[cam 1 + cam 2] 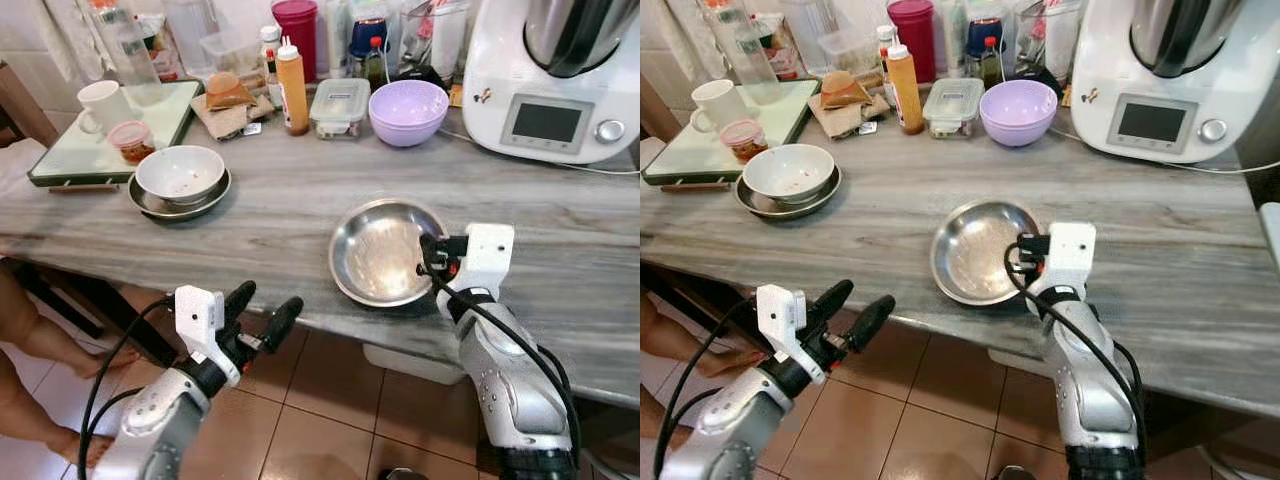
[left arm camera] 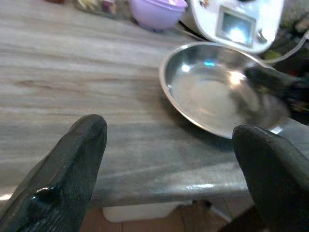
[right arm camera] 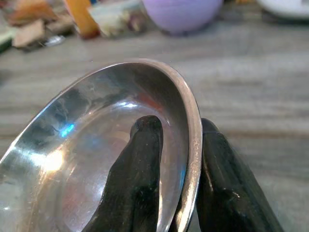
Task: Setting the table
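Observation:
A steel bowl (image 1: 380,250) is held just above the grey stone counter (image 1: 270,205) near its front edge. My right gripper (image 1: 428,256) is shut on the steel bowl's right rim, one finger (image 3: 137,169) inside and one outside (image 3: 227,188). My left gripper (image 1: 262,312) hangs open near the counter's front edge, to the left of the bowl, holding nothing. A white bowl (image 1: 180,172) sits in a steel plate (image 1: 150,203) at the left, and a purple bowl (image 1: 408,111) stands at the back.
A green tray (image 1: 60,158) with a white mug (image 1: 103,104) and a small jar lies at the far left. Bottles, a food box (image 1: 339,106) and a white kitchen machine (image 1: 555,80) line the back. A person's bare legs (image 1: 30,340) stand on the tiled floor at left.

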`<state>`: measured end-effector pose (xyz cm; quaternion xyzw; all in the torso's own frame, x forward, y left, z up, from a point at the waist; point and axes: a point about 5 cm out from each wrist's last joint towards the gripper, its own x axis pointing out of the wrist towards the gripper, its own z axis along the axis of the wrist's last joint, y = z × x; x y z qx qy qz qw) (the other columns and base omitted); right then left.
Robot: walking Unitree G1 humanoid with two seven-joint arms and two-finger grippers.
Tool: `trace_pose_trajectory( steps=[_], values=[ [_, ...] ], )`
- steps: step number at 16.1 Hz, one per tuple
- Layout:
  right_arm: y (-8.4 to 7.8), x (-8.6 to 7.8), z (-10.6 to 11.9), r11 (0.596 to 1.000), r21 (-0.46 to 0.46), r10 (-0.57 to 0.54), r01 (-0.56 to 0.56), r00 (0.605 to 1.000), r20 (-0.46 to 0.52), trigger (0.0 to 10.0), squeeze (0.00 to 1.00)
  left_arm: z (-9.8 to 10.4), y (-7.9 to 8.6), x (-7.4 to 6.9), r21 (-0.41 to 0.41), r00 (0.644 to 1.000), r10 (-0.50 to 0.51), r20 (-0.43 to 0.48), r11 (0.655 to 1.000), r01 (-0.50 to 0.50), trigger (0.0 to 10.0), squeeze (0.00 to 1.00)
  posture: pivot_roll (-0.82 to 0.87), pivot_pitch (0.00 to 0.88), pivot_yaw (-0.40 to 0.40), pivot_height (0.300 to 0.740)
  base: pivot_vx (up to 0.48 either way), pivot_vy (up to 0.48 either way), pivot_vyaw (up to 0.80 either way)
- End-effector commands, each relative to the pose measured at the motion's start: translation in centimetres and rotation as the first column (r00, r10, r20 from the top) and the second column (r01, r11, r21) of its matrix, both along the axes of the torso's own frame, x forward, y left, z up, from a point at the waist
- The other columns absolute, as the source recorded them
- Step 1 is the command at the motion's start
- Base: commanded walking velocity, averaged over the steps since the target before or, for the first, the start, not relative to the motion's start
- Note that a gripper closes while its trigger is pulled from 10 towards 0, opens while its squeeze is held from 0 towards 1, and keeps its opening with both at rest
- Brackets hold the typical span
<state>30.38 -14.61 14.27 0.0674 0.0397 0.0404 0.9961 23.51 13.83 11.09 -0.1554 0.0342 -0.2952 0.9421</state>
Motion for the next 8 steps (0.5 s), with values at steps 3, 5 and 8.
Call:
trace_pose_trajectory(
  steps=[3, 5, 8],
  values=[
    [0.7, 0.6, -0.5, 0.998, 0.063, 0.015, -0.011, 0.998, -0.058, 10.0, 0.0, 0.3, -0.1, -0.2, 0.014, 0.996, -0.084, -0.008, 0.996, 0.084, 10.0, 0.0, -0.11, 0.136, 0.107, 0.74, 0.0, 0.0, 0.0],
    [1.2, 1.0, -0.9, 0.997, 0.072, 0.027, -0.022, 0.997, -0.069, 10.0, 0.0, 0.4, -0.3, -0.3, 0.002, 0.994, -0.11, -0.015, 0.994, 0.11, 10.0, 0.0, -0.11, 0.135, 0.106, 0.74, 0.0, 0.0, 0.0],
    [2.0, 1.4, -1.0, 0.996, 0.081, 0.05, -0.043, 0.995, -0.087, 10.0, 0.0, 0.6, -0.7, -0.5, -0.017, 0.988, -0.154, -0.02, 0.988, 0.154, 10.0, 0.0, -0.11, 0.134, 0.102, 0.74, 0.0, 0.0, 0.0]
  ],
)
